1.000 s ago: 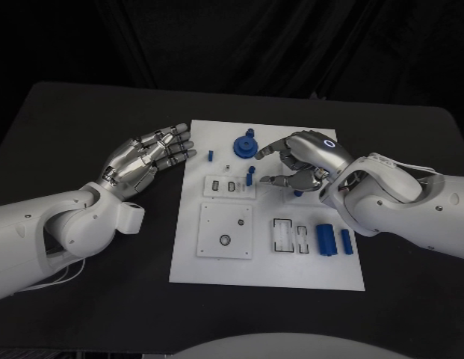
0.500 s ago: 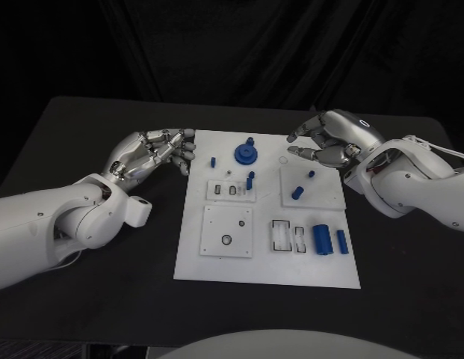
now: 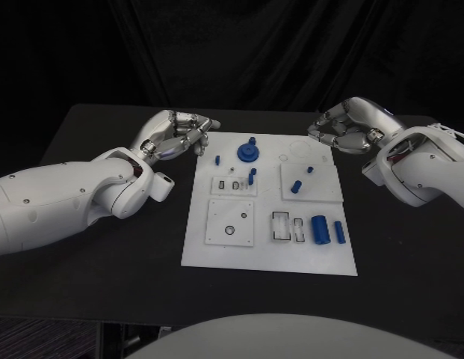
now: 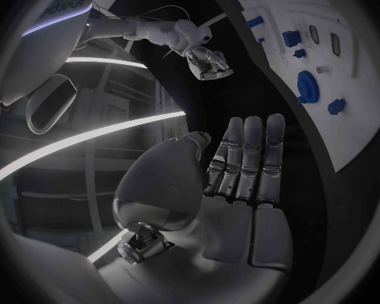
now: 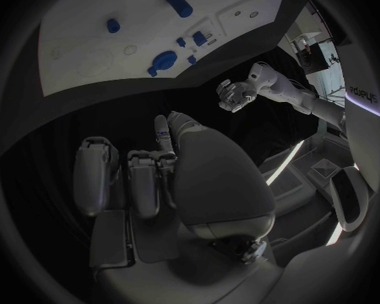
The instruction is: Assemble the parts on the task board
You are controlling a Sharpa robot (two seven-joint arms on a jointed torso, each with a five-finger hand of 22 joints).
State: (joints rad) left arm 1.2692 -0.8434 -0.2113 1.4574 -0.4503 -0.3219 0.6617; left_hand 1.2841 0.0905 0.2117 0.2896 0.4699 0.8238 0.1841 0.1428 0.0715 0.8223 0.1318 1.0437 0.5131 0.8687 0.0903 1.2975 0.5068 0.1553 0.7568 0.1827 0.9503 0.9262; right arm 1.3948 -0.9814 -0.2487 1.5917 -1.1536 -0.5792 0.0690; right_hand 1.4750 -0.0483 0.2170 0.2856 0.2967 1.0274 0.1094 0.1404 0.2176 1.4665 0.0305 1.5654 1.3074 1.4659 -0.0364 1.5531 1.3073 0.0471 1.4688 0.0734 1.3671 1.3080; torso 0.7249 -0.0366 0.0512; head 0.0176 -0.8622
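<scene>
I have both hands off the task board (image 3: 270,258) and above the black table (image 3: 102,262). My left hand (image 3: 175,134) sits just off the board's far left corner, over bare table, with its forearm running back toward the near left. In the left wrist view that hand (image 4: 241,175) is half closed, its fingers (image 4: 253,148) bent and side by side, thumb out to one side, and nothing is in it. My right hand (image 3: 348,126) is beyond the board's far right corner, fingers curled in toward the palm. From the right wrist view the fingers (image 5: 143,179) are folded down and I see nothing between them.

The board lies in the middle of the table, long side running away from me. At its far end stands a blue round part with a knob (image 3: 249,152), a small blue peg (image 3: 217,159) beside it on the left. A blue pin (image 3: 252,176) stands upright by a small white plate with slots, and two small blue pieces (image 3: 299,185) lie on a square white plate to the right. Nearer me, a blue cylinder (image 3: 321,229) and a thinner blue bar (image 3: 339,232) lie side by side, next to a slotted tray.

The board's left and right edges both have open dark table alongside, and a wide strip lies between its near edge and me. The far edge is close to the table's back rim, between the two hands.
</scene>
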